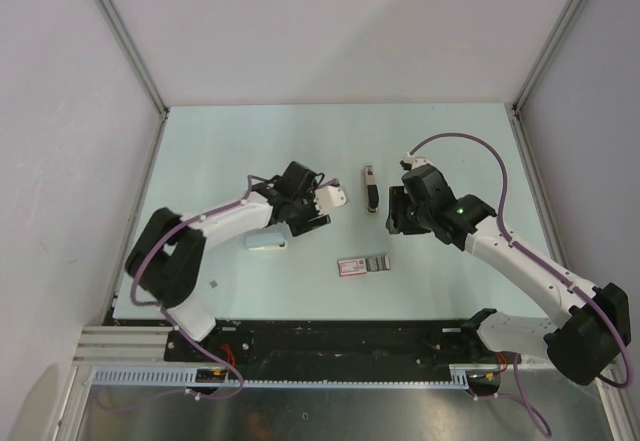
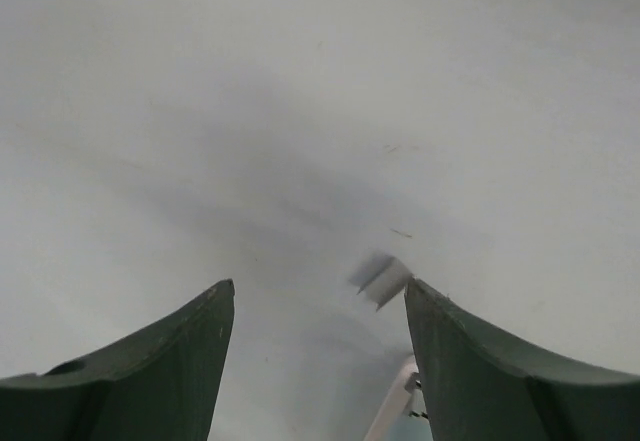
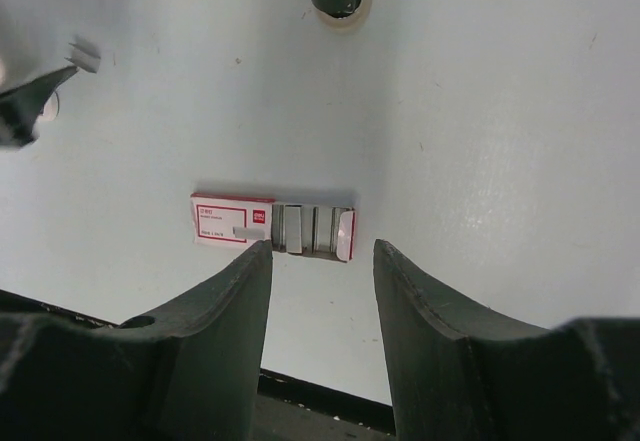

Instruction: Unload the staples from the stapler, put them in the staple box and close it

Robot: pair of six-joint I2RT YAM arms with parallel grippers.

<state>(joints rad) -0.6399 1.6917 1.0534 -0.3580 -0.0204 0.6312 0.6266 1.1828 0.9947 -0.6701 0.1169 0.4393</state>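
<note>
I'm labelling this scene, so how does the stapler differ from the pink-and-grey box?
The stapler is slim and dark with a silvery part; the box is wider, flat, pink and grey. In the top view the stapler runs near-to-far, while the box lies left-to-right. The stapler sits farther back; the box is nearer the front edge of the table. Both lie on it, with no jaws on them.

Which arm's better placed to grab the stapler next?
Right, probably: the right gripper, open, sits just beside the stapler. The left gripper, also open, has a blurred silvery piece by its fingers.
</note>
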